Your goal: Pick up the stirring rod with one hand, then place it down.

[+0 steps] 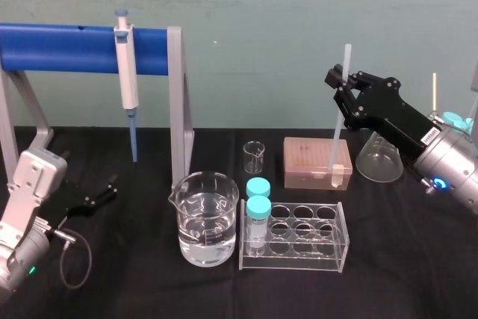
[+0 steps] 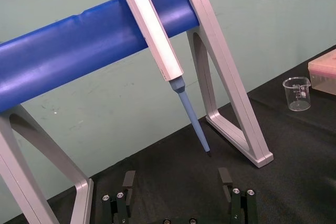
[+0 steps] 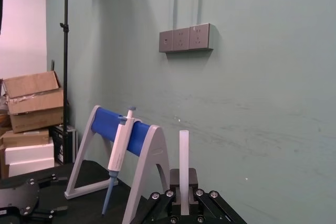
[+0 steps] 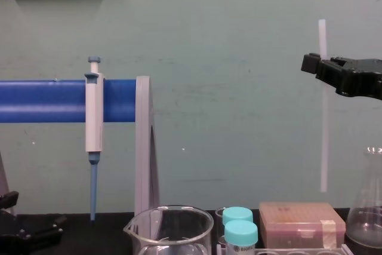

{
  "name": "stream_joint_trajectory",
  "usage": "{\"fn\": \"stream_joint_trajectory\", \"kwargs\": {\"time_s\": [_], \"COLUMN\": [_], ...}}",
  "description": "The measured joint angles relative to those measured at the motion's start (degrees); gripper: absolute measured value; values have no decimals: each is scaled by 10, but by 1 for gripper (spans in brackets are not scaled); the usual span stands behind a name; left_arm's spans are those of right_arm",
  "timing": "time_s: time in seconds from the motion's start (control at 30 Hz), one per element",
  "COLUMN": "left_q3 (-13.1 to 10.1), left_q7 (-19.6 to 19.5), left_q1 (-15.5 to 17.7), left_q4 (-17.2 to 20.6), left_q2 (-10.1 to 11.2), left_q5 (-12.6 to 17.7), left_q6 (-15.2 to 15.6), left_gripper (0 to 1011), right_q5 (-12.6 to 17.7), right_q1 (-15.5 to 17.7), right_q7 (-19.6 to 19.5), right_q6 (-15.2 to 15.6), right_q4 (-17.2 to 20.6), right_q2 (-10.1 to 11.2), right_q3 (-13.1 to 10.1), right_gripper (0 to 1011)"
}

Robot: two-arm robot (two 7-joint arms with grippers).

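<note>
- My right gripper is raised on the right of the scene, its jaws clamped on the stirring rod near its upper end.
- The rod hangs almost upright, clear of the table, over the brown box beside the flask.
- My left gripper rests low at the left, jaws apart, near the pipette stand.

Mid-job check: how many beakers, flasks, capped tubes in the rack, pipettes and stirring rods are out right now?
Beakers: 2, the large beaker with water and the small beaker
Conical flask: 1
Teal-capped tubes in the rack: 2
Pipette: 1
Stirring rod: 1, held upright off the table in the right gripper
Total: 7
</note>
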State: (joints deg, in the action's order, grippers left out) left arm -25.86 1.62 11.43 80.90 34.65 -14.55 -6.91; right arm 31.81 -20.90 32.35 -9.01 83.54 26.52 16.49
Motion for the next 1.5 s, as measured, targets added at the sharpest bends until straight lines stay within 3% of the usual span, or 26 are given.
{"fn": "stream_joint_trajectory", "kwargs": {"time_s": [0.6, 0.83, 1.1, 1.5], "left_q3": [0, 0, 0, 0], "left_q7": [0, 0, 0, 0], "left_q1": [0, 0, 0, 0], "left_q4": [0, 0, 0, 0], "left_q2": [0, 0, 0, 0], "left_q5": [0, 0, 0, 0], "left_q6": [0, 0, 0, 0], "left_gripper": [1000, 1000, 1000, 1000], "right_q5": [5, 36, 113, 115], "right_q1": [4, 8, 27, 53], "right_q7": [6, 37, 129, 157], "right_q6": [-1, 0, -3, -25], "right_q4": [5, 9, 15, 11], "right_q2": [5, 12, 46, 82], "right_q3": [1, -1, -6, 11], "right_gripper": [71, 71, 71, 71]}}
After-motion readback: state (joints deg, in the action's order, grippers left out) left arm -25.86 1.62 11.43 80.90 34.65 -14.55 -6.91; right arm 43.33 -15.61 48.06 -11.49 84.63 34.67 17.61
